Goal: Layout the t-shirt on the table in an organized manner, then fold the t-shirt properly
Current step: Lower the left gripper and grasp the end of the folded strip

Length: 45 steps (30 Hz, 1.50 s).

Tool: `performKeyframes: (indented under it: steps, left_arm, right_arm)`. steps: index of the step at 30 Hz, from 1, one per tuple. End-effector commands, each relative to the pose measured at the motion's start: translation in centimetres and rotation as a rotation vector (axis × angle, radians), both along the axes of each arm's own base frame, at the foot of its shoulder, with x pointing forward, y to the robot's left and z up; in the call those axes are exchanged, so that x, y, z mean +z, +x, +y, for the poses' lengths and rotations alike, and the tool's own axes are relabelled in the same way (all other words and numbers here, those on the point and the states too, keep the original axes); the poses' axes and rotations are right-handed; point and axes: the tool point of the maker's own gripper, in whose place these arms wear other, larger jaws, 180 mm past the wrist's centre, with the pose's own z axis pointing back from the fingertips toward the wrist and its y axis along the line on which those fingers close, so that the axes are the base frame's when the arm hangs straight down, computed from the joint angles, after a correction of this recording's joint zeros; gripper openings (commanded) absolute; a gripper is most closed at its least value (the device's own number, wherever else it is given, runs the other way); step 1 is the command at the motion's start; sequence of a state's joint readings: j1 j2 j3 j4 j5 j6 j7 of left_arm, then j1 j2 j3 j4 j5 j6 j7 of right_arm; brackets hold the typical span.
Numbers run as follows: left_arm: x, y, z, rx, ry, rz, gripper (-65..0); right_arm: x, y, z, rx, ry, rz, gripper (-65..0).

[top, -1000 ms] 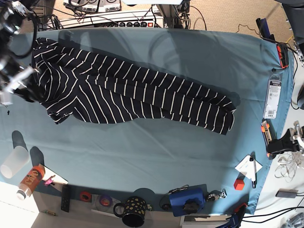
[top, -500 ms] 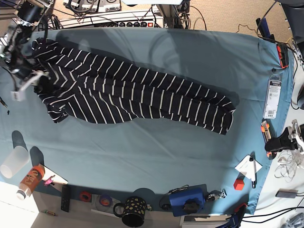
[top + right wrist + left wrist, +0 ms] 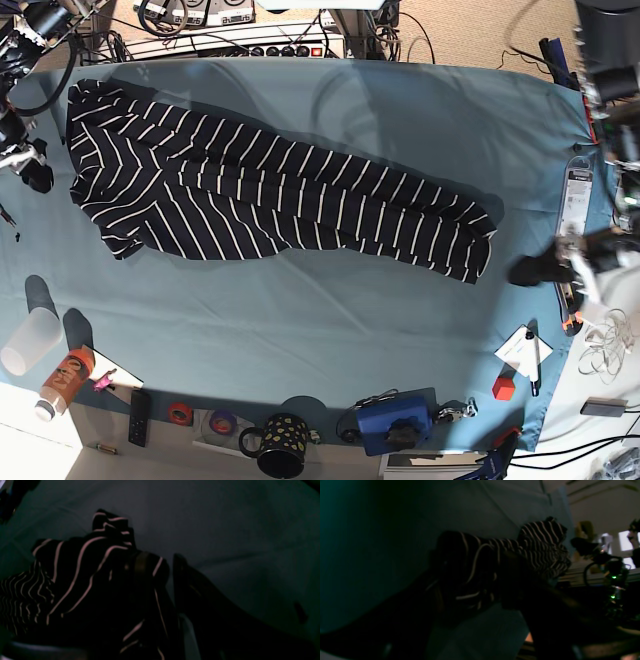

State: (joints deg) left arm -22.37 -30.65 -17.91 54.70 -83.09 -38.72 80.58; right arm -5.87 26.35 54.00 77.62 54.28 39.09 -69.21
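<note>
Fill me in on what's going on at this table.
A two-armed robot is working on a striped t-shirt on the teal table. The shirt lies stretched out long but still bunched and creased, not flat or folded. The right end effector sits just off the shirt's one end and the left end effector just off the other; neither holds fabric.

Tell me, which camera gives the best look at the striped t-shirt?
The base view: the whole t-shirt lies stretched across the table. Both wrist views are dark, showing only bunched striped folds up close.
</note>
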Motion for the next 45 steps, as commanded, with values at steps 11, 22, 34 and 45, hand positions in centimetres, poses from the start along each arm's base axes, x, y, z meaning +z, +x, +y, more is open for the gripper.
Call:
performKeyframes:
  steps: [11,22,34,45]
  left_arm:
    - [-3.8,-1.9,-5.1,-0.217,0.14,0.099,-37.0]
    - [-11.1,-4.8,-4.0,-0.287,0.525,0.319,-37.0]
    - [-9.4,-5.6,-11.9,-0.4,0.282,0.31,-51.7]
    - [-8.6,-3.9,-6.7,-0.29,0.349,0.3,-65.0]
  right_arm:
    - [2.1,0.6,-0.9,0.018,-0.046,-0.041,-48.9]
    - [1.8,0.4,-0.7,0.026,-0.041,-0.021,-48.9]
    - [1.8,0.4,-0.7,0.026,-0.04,-0.021,-48.9]
    - [1.9,0.4,-0.7,0.027,-0.039,-0.024,-48.9]
